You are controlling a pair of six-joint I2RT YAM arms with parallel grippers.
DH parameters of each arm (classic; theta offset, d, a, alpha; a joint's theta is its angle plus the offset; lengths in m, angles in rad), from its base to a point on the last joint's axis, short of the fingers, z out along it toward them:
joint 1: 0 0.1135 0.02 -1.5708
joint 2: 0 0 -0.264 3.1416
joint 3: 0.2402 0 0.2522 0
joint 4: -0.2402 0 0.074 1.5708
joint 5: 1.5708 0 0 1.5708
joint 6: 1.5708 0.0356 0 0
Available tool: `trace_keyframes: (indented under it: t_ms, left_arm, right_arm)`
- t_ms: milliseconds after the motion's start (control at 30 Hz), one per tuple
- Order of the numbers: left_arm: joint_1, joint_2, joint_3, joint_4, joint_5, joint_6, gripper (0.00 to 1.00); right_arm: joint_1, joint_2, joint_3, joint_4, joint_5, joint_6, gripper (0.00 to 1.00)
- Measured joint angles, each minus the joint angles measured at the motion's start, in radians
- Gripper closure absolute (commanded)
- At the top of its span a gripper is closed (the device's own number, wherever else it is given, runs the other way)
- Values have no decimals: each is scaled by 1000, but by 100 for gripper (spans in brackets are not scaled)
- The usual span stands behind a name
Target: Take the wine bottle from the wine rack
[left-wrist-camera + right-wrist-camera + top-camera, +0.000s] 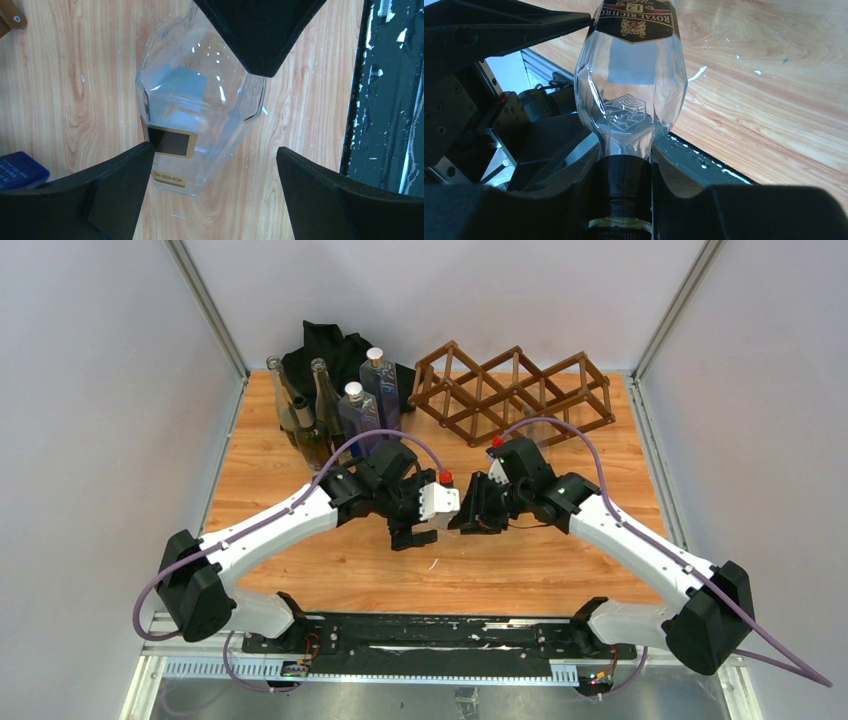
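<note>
Standing bottles (325, 405) beside wine rack (513, 390)

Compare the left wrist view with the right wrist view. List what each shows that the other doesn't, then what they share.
Left wrist only: a corner of the rack and a blue object. Right wrist only: the bottle's black cap clamped in the right end effector, and its ROYAL label. Both: the clear bottle, the open left end effector and the wood table.
</note>
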State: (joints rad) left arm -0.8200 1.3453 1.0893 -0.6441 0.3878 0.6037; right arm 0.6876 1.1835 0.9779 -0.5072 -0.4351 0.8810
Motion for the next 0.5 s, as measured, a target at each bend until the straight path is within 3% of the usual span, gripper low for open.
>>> trace_keyframes:
  t_ms: [500]
  left_arm:
    - [1,-5,-26,18,-83,88,0]
  right_arm:
    - [0,71,31,29,-89,-8,100]
